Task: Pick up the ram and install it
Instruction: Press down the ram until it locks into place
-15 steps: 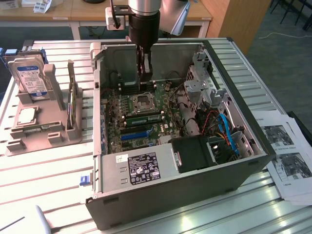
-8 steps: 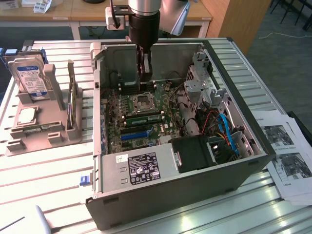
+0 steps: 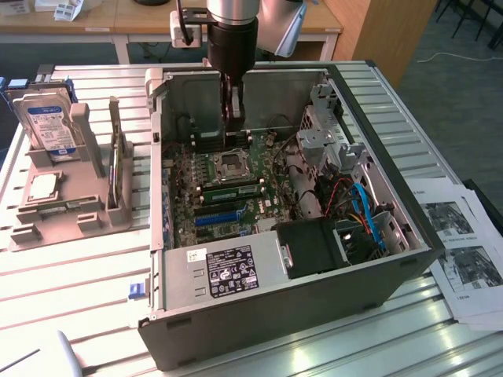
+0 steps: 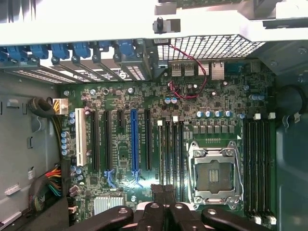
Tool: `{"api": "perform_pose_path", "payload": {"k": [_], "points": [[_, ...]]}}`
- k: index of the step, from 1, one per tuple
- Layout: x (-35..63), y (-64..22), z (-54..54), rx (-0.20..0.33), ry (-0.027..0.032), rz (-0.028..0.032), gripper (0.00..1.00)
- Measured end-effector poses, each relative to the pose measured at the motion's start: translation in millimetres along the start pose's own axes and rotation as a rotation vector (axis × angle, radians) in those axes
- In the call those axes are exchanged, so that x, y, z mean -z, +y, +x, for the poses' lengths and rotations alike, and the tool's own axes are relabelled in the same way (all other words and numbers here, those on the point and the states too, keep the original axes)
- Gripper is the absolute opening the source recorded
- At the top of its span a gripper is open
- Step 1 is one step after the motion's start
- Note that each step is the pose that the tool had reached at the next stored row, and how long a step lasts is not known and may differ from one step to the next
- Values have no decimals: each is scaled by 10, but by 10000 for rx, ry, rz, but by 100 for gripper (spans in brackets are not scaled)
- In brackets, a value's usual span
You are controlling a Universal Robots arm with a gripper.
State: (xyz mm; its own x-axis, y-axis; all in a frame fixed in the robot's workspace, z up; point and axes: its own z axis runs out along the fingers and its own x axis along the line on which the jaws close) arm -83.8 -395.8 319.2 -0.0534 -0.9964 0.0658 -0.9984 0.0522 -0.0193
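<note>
PC case (image 3: pixel 314 302) lies open on the bench, seen in the ext. view. Clock calls below take the CPU socket (image 3: pixel 233 163) as dial centre in that view.

Nearest, at 6 o'clock, is the blue expansion slot (image 3: pixel 220 217). Just inside it, still at 6, a green strip w/ dark chips runs along the black memory slots. This is judged to be the ram (image 3: pixel 228 191), standing in a slot. Whether both ends are fully down can't be told, and the end latches are too small to read.

At 12 o'clock the gripper (image 3: pixel 233 124) hangs over the board, fingers pinched together. No stick is visible between them in either view, so it is apart from the ram, but above the ram's own bank of slots.

Risks, as a judgement:
- One end of the ram may sit high. An off-centre push would then rock it, stressing slot and board.
- The socket is uncovered and right under the arm's path. A low or slipped fingertip could bend its contacts.
- Slots are tightly spaced, so slight misalignment puts force on a neighbour slot, not the stick.
- The case's far wall is well away from the wrist, so there's room to tilt.
- Red and blue cables (image 3: pixel 361 208) at 3 to 4 o'clock could snag on a sideways move.

Well off at 9 o'clock, a hard drive (image 3: pixel 49 126) stands in a grey stand (image 3: pixel 78 212), out of the way.
</note>
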Motion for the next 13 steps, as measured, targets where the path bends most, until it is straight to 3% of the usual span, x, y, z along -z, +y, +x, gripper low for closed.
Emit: {"api": "perform_pose_path", "payload": {"k": [13], "points": [[0, 0, 0, -409, -13, -28, 10]]}}
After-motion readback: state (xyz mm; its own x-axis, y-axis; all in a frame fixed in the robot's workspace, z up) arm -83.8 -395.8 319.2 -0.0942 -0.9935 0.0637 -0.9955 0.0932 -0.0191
